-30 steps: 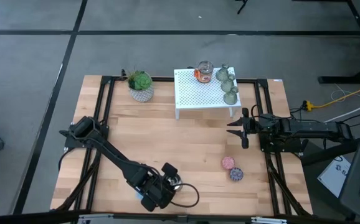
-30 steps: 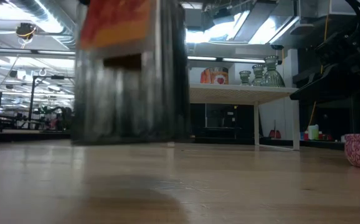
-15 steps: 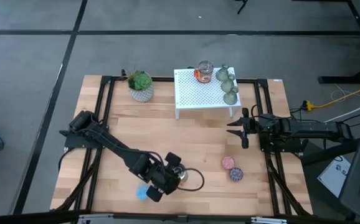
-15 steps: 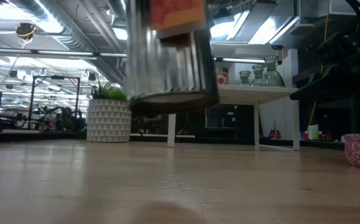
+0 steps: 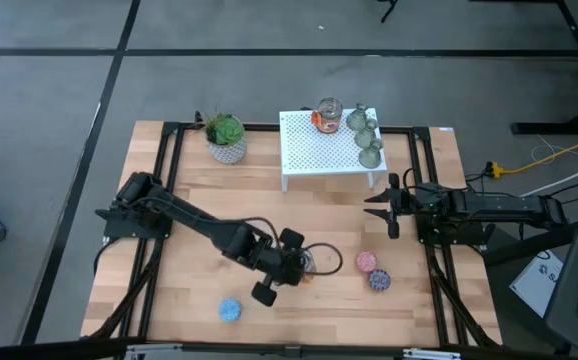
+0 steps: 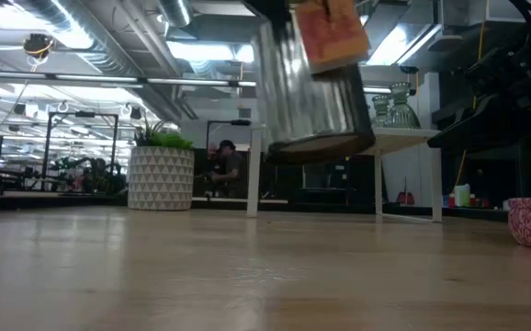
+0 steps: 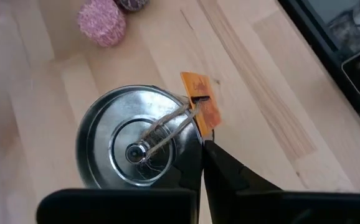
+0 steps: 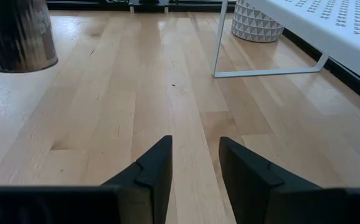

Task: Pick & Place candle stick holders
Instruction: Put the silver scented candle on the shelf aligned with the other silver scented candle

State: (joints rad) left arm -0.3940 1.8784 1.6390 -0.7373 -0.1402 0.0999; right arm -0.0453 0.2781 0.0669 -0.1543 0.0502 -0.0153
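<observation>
Three olive-grey candle stick holders [image 5: 366, 135] stand on their bases at the right end of a white perforated shelf [image 5: 314, 155]; they also show in the low view [image 6: 389, 103]. My left gripper [image 5: 297, 266] is over the table's middle, shut on a shiny metal cup [image 7: 136, 143] with an orange tag [image 7: 202, 109]. The cup shows in the low view [image 6: 316, 92] above the table. My right gripper [image 5: 381, 208] is open and empty at the table's right side, below the shelf. My left gripper holds the metal cup by its rim [image 7: 191, 127] beside the orange tag, one finger [image 7: 189, 168] inside the cup and one finger [image 7: 230, 177] outside. The fingers come from above, pointing down. The cup hangs lifted clear of the table, slightly tilted.
A blue disc [image 5: 230, 309] lies near the front edge. A pink disc [image 5: 367, 261] and a purple disc [image 5: 379, 280] lie at the right. A potted plant [image 5: 227, 140] stands at the back left. A glass jar [image 5: 328, 115] stands on the shelf.
My left gripper has carried the metal cup up and toward the table's right and far side. The blue disc is now in full view. The cup has tipped a little.
</observation>
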